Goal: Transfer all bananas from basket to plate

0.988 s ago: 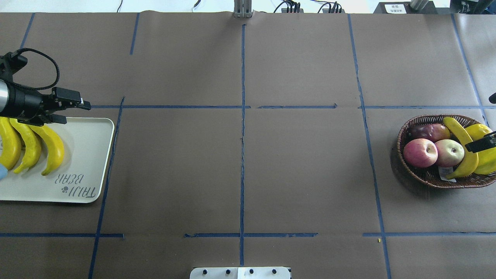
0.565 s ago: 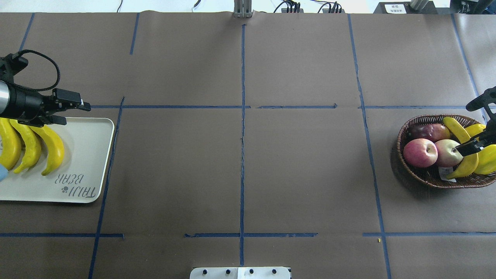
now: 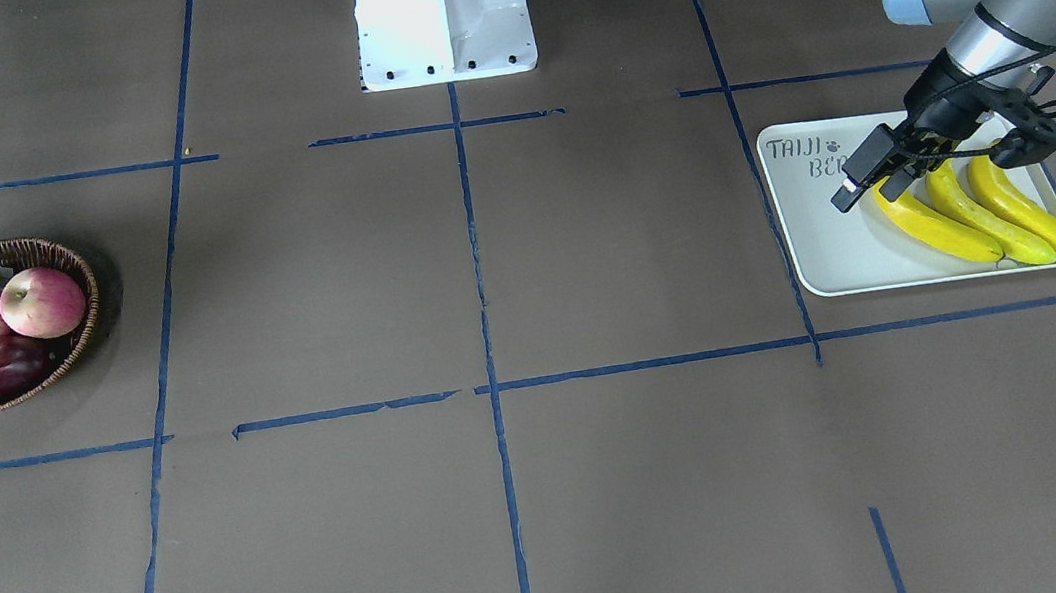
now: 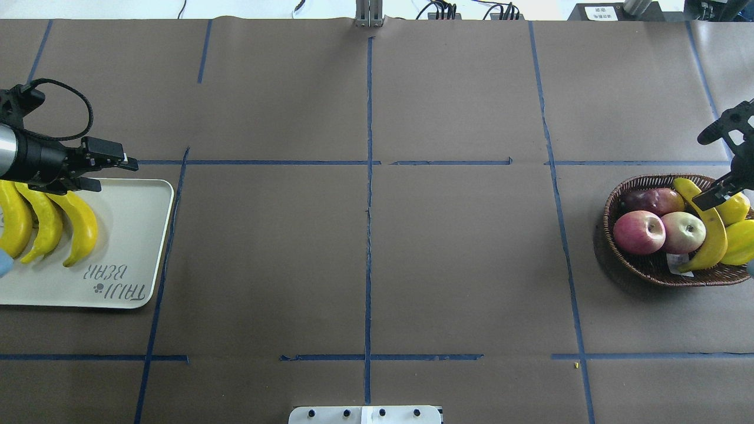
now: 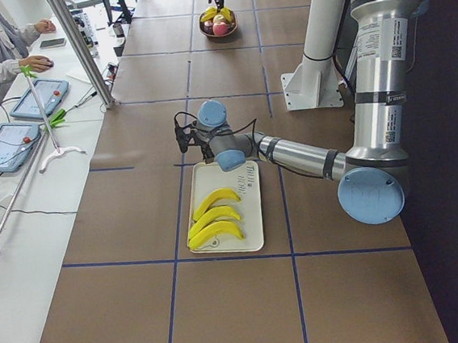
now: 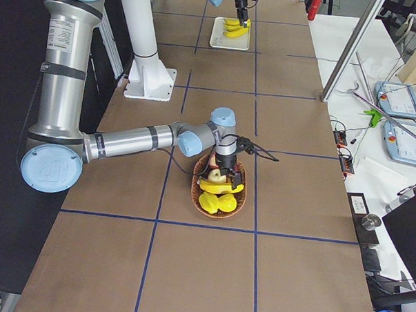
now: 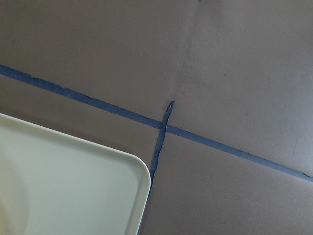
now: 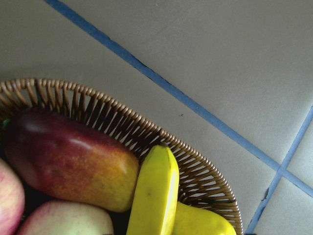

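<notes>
**Status: three bananas on plate, one in basket**

We find three bananas [image 4: 41,221] lying side by side on the plate [image 4: 129,229], at the left edge of the overhead view. The basket [image 4: 648,272] stands well apart from it, at the right edge.

The fourth banana [image 4: 714,235] lies in the basket, curved against two apples [image 4: 639,231]. A dark red fruit [image 4: 651,200] sits above the apples in the frame. Yellow-green fruit [image 4: 739,241] lies on the banana's other side.

The left claw [image 4: 112,174] hangs over the plate's upper edge, near the bananas' upper ends. Its jaws are apart and hold nothing.

The right claw [image 6: 225,172] hangs over the basket. One finger [image 4: 716,194] shows above the fourth banana's upper end. This claw is open and holds nothing.

The tabletop [image 4: 459,265] is brown, gridded with blue tape [image 4: 368,118].
</notes>
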{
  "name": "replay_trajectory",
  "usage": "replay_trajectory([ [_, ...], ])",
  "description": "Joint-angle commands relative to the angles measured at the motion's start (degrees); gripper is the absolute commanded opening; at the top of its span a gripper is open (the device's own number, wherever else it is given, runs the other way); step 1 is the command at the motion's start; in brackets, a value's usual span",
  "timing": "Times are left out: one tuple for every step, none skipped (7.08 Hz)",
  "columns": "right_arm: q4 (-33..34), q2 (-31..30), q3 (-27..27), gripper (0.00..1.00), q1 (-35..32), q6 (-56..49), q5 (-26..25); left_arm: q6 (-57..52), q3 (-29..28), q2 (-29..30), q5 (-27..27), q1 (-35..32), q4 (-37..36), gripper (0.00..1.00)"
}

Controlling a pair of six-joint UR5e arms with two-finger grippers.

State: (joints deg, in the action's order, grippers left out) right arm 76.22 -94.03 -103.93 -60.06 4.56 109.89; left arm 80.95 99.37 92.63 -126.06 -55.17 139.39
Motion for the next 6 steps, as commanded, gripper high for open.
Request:
replay_trajectory([
  [0.9, 0.7, 1.7, 0.92, -0.1, 0.4, -2.6, 0.0, -0.1, 0.1, 0.0, 0.3, 0.0, 1.00],
  [0.9, 0.5, 1.7, 0.92, -0.1, 0.9, -3.7, 0.0, -0.1, 0.1, 0.0, 0.4, 0.0, 1.00],
  [0.9, 0.5, 1.7, 0.92, 0.1, 1.0, -3.6, 0.0, -0.1, 0.1, 0.0, 0.4, 0.0, 1.00],
  [0.9, 0.6, 1.7, 0.92, 1.6, 2.2, -3.7, 0.0, -0.1, 0.1, 0.0, 0.4, 0.0, 1.00],
  [0.9, 0.7, 1.7, 0.92, 2.7, 4.4, -3.7, 0.0, -0.1, 0.1, 0.0, 0.4, 0.0, 1.00],
  [0.9, 0.9, 1.7, 0.92, 3.7, 5.8, -3.8, 0.0, -0.1, 0.1, 0.0, 0.4, 0.0, 1.00],
])
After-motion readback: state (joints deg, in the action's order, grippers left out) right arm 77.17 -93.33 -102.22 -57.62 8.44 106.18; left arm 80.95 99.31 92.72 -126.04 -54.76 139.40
